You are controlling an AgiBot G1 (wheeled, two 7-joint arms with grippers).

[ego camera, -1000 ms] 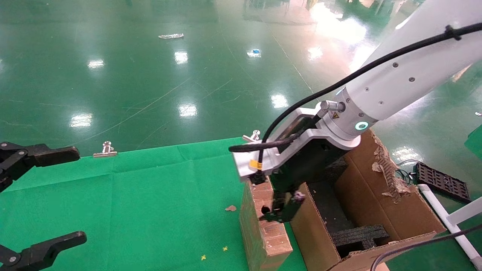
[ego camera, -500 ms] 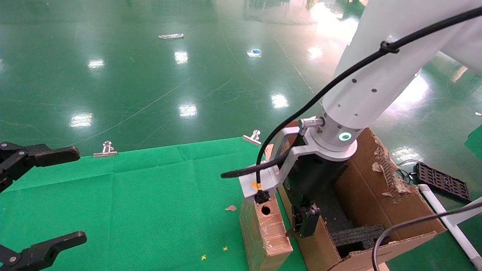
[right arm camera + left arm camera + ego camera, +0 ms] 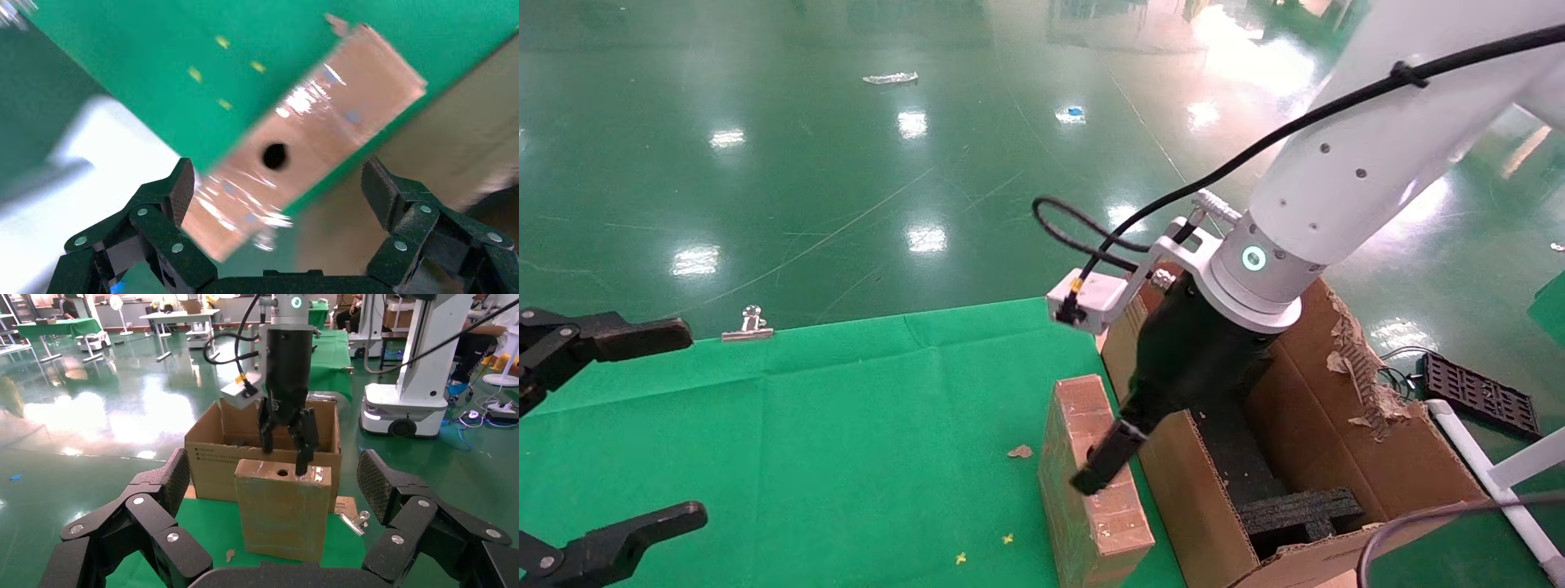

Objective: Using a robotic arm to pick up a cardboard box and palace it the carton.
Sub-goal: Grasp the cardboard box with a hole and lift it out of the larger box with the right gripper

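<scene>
The small cardboard box (image 3: 1083, 506) stands upright on the green cloth, close against the carton's (image 3: 1369, 465) near wall. Its taped top face with the round hole shows in the right wrist view (image 3: 318, 128) and the left wrist view (image 3: 283, 508). My right gripper (image 3: 1101, 464), on the white arm, hangs open just over the box top, one finger (image 3: 303, 460) next to the hole. In its own view the right gripper (image 3: 275, 202) is wide open with the box top lying slantwise between the fingers. My left gripper (image 3: 695, 422) is open and empty at the left edge, far from the box.
Black foam blocks (image 3: 1299, 510) lie inside the carton, whose far flap (image 3: 1361, 367) is torn. Metal clips (image 3: 752, 325) hold the green cloth (image 3: 846, 425) at its far edge. A cardboard scrap (image 3: 1019, 451) lies beside the box. A black tray (image 3: 1479, 396) lies on the floor to the right.
My right gripper swung from the box top toward the carton wall, then back over the box top with the wrist turned and the camera block raised. The box and left arm have not moved.
</scene>
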